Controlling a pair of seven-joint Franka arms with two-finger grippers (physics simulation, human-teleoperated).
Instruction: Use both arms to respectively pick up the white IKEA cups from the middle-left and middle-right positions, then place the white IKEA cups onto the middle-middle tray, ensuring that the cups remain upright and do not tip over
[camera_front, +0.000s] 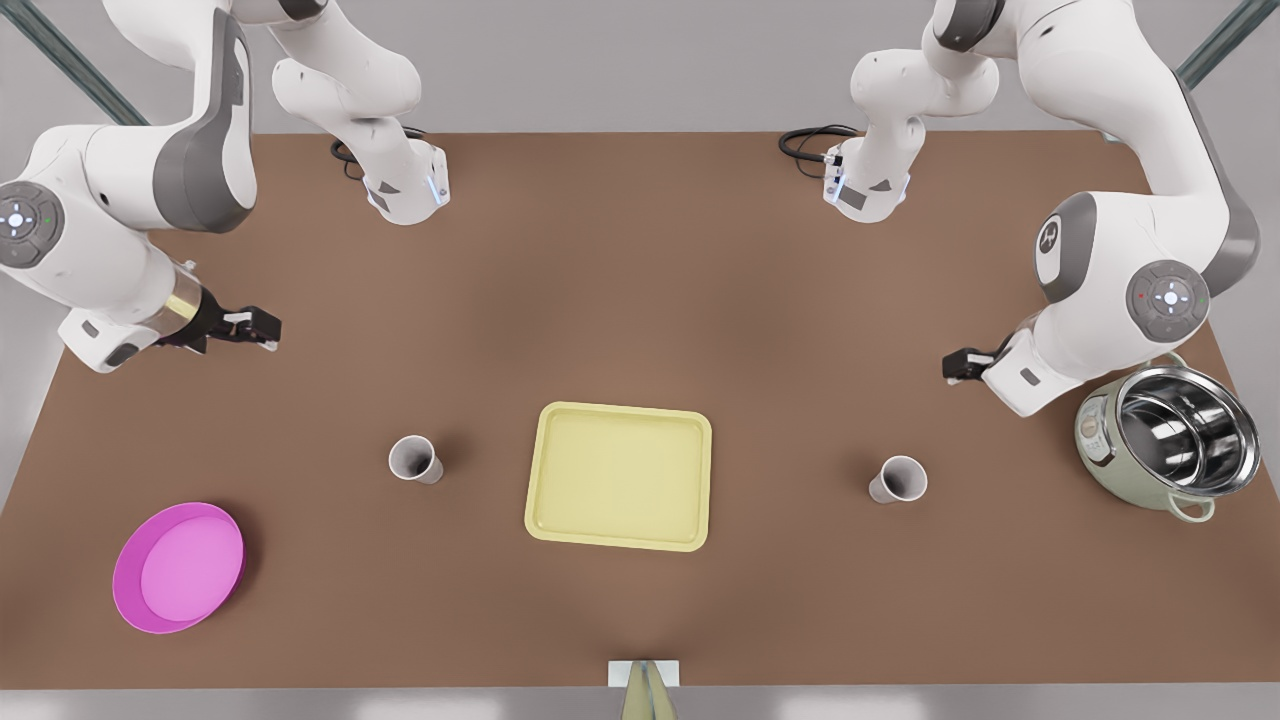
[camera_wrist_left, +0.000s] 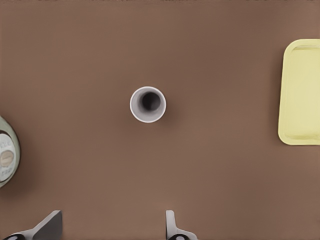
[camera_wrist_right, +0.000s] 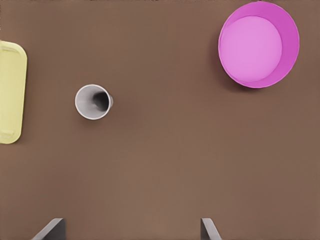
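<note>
We are looking down on a brown table (camera_front: 640, 300) where a pale yellow rectangular tray with rounded corners (camera_front: 619, 476) is lying in the middle, bare. Two small white tapered cups are standing upright on the table, one on each side of the tray and well apart from it: one cup on the front view's left (camera_front: 415, 459) and the other cup on the front view's right (camera_front: 898, 479).

Our left gripper (camera_front: 962, 364) is hovering at the front view's right, farther back than the right-hand cup (camera_wrist_left: 148, 104) and not touching it; its fingers (camera_wrist_left: 171, 226) are spread wide with nothing between them. A large steel pot with a pale green body (camera_front: 1165, 440) is sitting just beside that arm, near the table's right edge.

Our right gripper (camera_front: 250, 326) is hovering at the front view's left, farther back than the left-hand cup (camera_wrist_right: 92, 101) and apart from it, its fingers (camera_wrist_right: 209, 230) also spread wide and empty. A round magenta-pink plate (camera_front: 179, 566) is resting near the table's near-left corner.
</note>
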